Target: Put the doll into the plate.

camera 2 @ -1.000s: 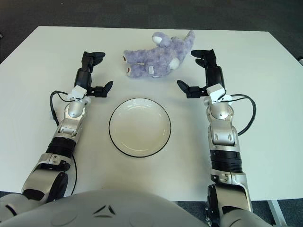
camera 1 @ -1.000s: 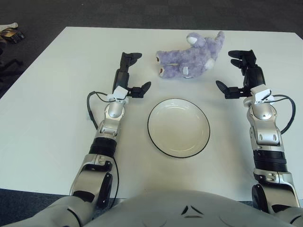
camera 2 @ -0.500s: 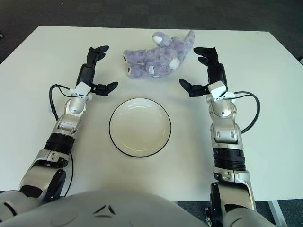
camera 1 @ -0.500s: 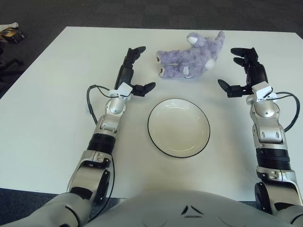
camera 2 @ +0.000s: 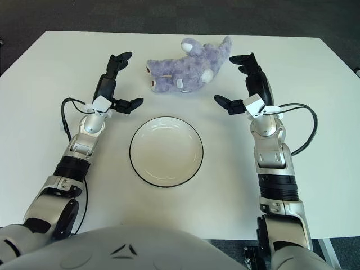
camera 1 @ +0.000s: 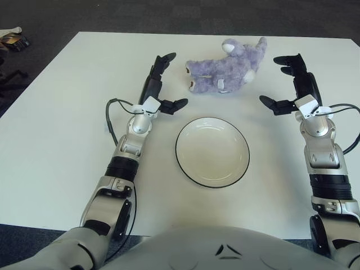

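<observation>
A purple plush doll [camera 1: 225,70] lies on its side at the far middle of the white table [camera 1: 50,140]. A white plate [camera 1: 212,151] with a dark rim sits empty in front of it. My left hand [camera 1: 164,84] hovers just left of the doll with its fingers spread and nothing in them. My right hand [camera 1: 286,81] is just right of the doll, fingers also spread, holding nothing. The doll lies between the two hands, touching neither.
The table's far edge runs just behind the doll, with dark carpet [camera 1: 169,14] beyond. A small object [camera 1: 14,39] lies on the floor at the far left. Cables [camera 1: 109,121] loop beside both forearms.
Both hands have moved forward toward the far edge and now flank the doll more closely. Doll and plate have not moved.
</observation>
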Robot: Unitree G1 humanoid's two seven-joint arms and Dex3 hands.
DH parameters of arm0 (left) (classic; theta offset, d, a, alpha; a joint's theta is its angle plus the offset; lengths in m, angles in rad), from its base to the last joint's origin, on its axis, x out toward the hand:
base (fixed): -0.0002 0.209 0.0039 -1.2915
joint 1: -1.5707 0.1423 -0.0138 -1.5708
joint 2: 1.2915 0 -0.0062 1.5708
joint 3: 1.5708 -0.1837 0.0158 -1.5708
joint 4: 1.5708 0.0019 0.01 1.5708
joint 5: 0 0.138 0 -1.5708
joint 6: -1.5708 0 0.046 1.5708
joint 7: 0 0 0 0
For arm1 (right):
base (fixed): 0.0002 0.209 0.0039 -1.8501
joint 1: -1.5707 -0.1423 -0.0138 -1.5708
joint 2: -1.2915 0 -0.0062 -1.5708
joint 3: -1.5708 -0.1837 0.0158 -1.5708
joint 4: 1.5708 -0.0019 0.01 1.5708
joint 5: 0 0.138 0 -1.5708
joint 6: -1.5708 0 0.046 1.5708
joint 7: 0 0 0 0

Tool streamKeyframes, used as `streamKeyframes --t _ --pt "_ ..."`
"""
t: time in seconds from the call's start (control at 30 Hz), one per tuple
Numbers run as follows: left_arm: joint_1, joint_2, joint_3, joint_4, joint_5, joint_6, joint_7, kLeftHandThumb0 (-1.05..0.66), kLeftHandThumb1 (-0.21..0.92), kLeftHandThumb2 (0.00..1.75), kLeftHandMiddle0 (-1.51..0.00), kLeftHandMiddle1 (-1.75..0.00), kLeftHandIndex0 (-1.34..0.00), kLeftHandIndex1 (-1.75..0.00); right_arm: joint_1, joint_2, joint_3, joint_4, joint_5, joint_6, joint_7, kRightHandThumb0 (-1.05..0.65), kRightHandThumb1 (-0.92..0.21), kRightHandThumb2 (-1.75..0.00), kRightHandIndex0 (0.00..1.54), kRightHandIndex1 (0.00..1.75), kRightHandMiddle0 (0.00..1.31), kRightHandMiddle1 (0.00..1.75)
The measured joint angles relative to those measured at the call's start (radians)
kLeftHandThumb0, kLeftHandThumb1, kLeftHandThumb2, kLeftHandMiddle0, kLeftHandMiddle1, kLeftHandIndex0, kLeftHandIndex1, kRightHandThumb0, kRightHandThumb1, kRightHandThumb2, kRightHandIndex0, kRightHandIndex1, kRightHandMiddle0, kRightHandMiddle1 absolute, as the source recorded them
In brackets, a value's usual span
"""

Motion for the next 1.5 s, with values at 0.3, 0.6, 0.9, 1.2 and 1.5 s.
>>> streamKeyframes --t 0.3,0.6,0.9,1.2,1.5 --pt "-0.011 0.0 -0.022 -0.001 0.03 0.021 0.004 -0.54 0.12 1.01 0.0 -0.79 0.0 -0.9 -0.052 -0.069 0.042 0.024 -0.13 -0.007 -0.011 -0.87 -0.49 -0.68 0.14 0.91 0.0 0.79" --pt "-0.035 0.008 -0.058 0.0 0.152 0.056 0.073 -0.73 0.25 0.89 0.0 -0.84 0.0 -0.97 -0.094 -0.189 0.087 0.073 -0.187 -0.044 0.05 -0.96 -0.6 -0.56 0.13 0.98 0.0 0.77" --pt "-0.061 -0.013 -0.096 0.01 0.2 0.079 0.121 -0.69 0.23 0.89 0.0 -1.1 0.0 -1.03 -0.113 -0.22 0.1 0.084 -0.189 -0.065 0.076 -0.97 -0.61 -0.53 0.13 1.01 0.0 0.77" --pt "-0.161 -0.042 -0.133 0.088 0.204 0.046 0.147 -0.68 0.22 0.92 0.0 -1.07 0.0 -1.04 -0.124 -0.222 0.116 0.065 -0.197 -0.046 0.108 -0.97 -0.61 -0.53 0.12 1.02 0.0 0.75" --pt "-0.207 -0.034 -0.157 0.105 0.224 0.059 0.136 -0.7 0.25 0.9 0.0 -0.93 0.0 -0.95 -0.124 -0.222 0.119 0.046 -0.229 -0.028 0.111 -0.97 -0.62 -0.53 0.12 0.99 0.0 0.76"
